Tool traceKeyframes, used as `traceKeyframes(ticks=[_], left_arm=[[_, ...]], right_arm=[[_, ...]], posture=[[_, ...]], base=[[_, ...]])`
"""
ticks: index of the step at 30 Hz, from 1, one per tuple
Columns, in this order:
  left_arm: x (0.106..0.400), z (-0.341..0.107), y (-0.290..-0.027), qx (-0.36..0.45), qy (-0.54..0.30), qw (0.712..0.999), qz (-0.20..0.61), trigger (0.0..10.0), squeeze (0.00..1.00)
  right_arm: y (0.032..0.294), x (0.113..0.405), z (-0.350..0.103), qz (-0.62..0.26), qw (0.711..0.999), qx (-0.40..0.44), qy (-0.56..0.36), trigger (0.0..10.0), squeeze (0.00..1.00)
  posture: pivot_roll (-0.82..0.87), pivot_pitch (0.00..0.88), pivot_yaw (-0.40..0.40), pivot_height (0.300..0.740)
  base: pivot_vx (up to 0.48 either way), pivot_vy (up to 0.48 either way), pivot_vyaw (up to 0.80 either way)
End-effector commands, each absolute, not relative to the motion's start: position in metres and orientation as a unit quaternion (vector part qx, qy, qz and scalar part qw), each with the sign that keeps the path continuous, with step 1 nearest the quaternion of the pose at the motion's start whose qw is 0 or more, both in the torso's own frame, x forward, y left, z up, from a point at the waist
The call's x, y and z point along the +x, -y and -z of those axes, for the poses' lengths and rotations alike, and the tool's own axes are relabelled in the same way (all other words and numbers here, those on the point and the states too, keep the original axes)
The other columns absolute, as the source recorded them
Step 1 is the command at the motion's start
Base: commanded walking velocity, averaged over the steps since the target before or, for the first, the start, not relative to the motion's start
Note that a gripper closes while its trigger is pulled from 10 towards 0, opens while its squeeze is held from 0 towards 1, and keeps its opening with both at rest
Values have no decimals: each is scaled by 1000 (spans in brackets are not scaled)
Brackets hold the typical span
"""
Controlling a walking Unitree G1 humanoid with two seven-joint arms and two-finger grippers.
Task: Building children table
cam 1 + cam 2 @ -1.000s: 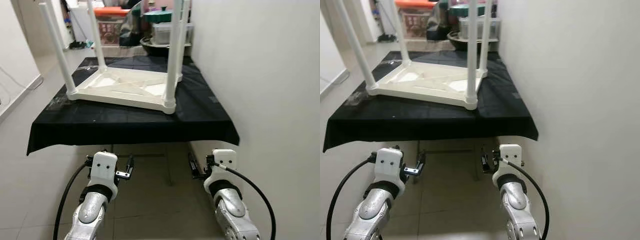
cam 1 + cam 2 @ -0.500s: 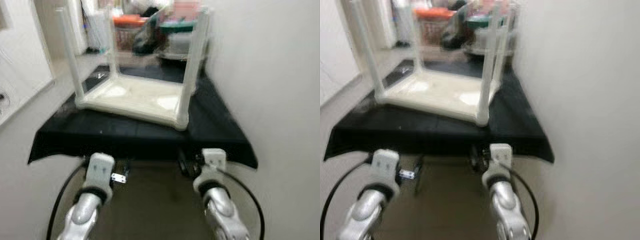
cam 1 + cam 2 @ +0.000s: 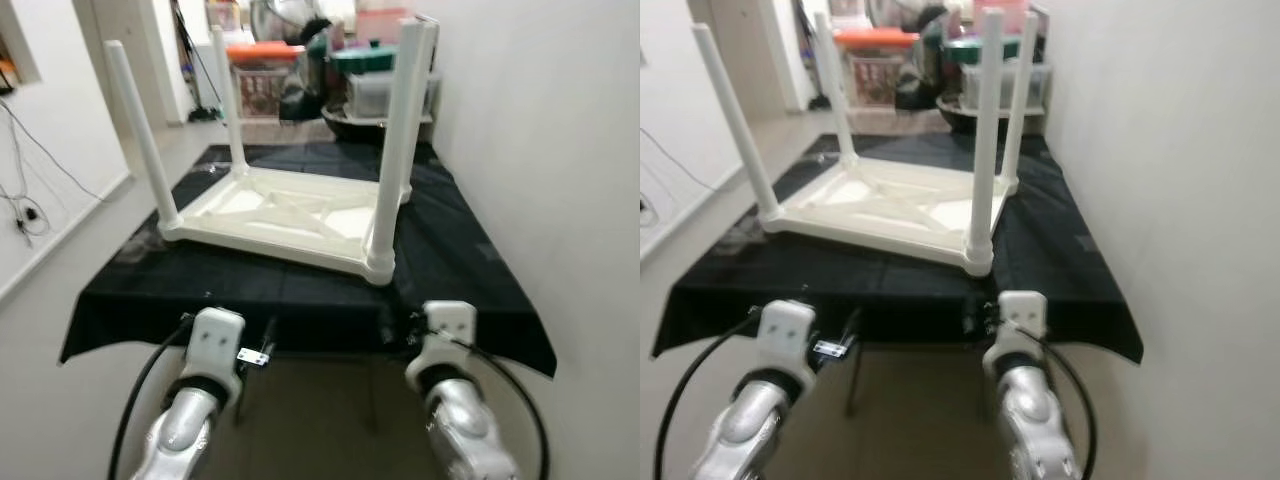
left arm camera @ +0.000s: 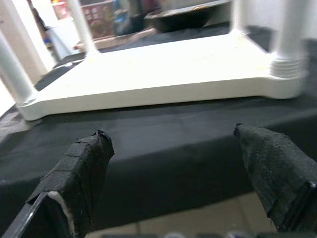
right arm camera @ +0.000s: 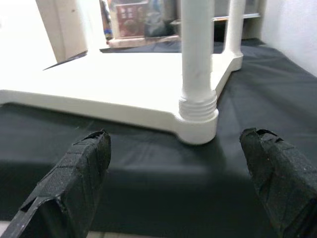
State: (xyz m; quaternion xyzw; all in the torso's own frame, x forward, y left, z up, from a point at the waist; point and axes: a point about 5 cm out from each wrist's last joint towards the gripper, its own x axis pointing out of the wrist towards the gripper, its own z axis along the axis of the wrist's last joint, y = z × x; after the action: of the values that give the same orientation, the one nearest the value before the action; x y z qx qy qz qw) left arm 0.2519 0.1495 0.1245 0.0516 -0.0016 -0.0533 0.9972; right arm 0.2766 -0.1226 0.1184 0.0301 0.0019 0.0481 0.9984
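Note:
The white plastic children's table [image 3: 290, 212] lies upside down on a black-clothed table [image 3: 455, 265], its four legs pointing up. The near right leg [image 3: 392, 150] is screwed into its corner socket [image 5: 198, 111]. My left gripper [image 3: 225, 327] hovers just in front of the cloth's front edge, open, its fingers [image 4: 84, 168] spread wide with nothing between them. My right gripper [image 3: 447, 318] is level with it, facing the near right leg, also open, fingers [image 5: 277, 173] apart and empty.
A white wall [image 3: 560, 150] runs close along the right side. Behind the table stand an orange-lidded basket [image 3: 262, 70], a dark bowl [image 3: 350, 120] and clear containers [image 3: 385, 90]. Cables [image 3: 25, 200] hang on the left wall, with open floor on that side.
The camera has shifted and tilted up through a blurred frame. Both grippers now sit higher, at the cloth's front edge. The white table has kept its place on the cloth.

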Motion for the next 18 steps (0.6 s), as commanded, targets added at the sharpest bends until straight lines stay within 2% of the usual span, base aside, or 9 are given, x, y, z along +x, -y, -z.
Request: traceKeyframes(ticks=[1, 8, 11, 18], left_arm=[[252, -125, -142, 52, 3, 996, 67, 10000, 0], [252, -125, -141, 54, 4, 996, 69, 10000, 0], [252, -125, -142, 51, 5, 996, 66, 10000, 0], [253, -127, -143, 41, 10, 998, 56, 10000, 0]], right_arm=[[134, 275, -116, -29, 999, 18, -4, 10000, 0], [138, 277, -118, -15, 1000, 16, 2, 10000, 0], [155, 279, -117, 35, 999, 27, 0, 10000, 0], [164, 284, -120, 48, 999, 21, 2, 10000, 0]], posture=[[62, 0, -21, 740], [63, 0, -22, 740], [63, 0, -21, 740], [62, 0, -22, 740]], base=[[307, 0, 0], [320, 0, 0], [334, 0, 0], [257, 0, 0]])
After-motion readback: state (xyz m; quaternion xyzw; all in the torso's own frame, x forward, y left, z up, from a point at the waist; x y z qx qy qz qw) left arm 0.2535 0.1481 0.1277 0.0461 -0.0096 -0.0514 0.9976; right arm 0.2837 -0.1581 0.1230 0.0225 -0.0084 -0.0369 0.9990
